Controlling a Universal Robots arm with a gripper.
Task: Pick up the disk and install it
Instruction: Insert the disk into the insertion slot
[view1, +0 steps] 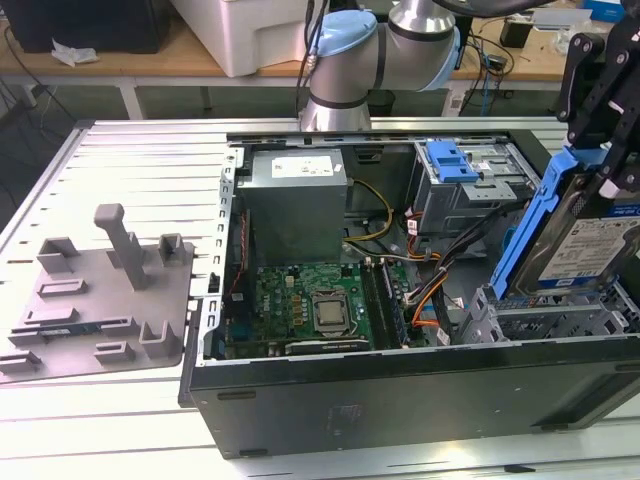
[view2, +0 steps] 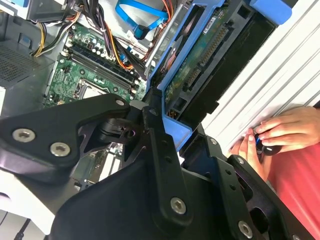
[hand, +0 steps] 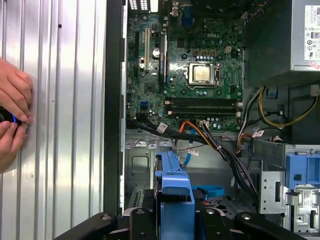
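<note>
The disk (view1: 600, 245), silver with a white-and-blue label and clipped in a blue plastic carrier frame (view1: 528, 215), hangs steeply tilted over the right end of the open computer case (view1: 400, 390). My black gripper (view1: 608, 175) is shut on its upper end. Just below it is the metal drive bay (view1: 560, 320). In the second wrist view the disk's green circuit-board underside (view2: 200, 60) runs away from the black fingers (view2: 156, 135). The first wrist view has the blue carrier's end (hand: 172, 187) between the gripper's links (hand: 172, 222), over the bay floor (hand: 145, 165).
Inside the case are the motherboard (view1: 320, 305), a grey power supply (view1: 297, 205), loose cables (view1: 430, 300) and another blue caddy (view1: 450, 160) in the rear bay. A grey fixture plate (view1: 100, 300) lies on the table at the exterior view's left. A person's hands (hand: 12, 117) rest beside the case.
</note>
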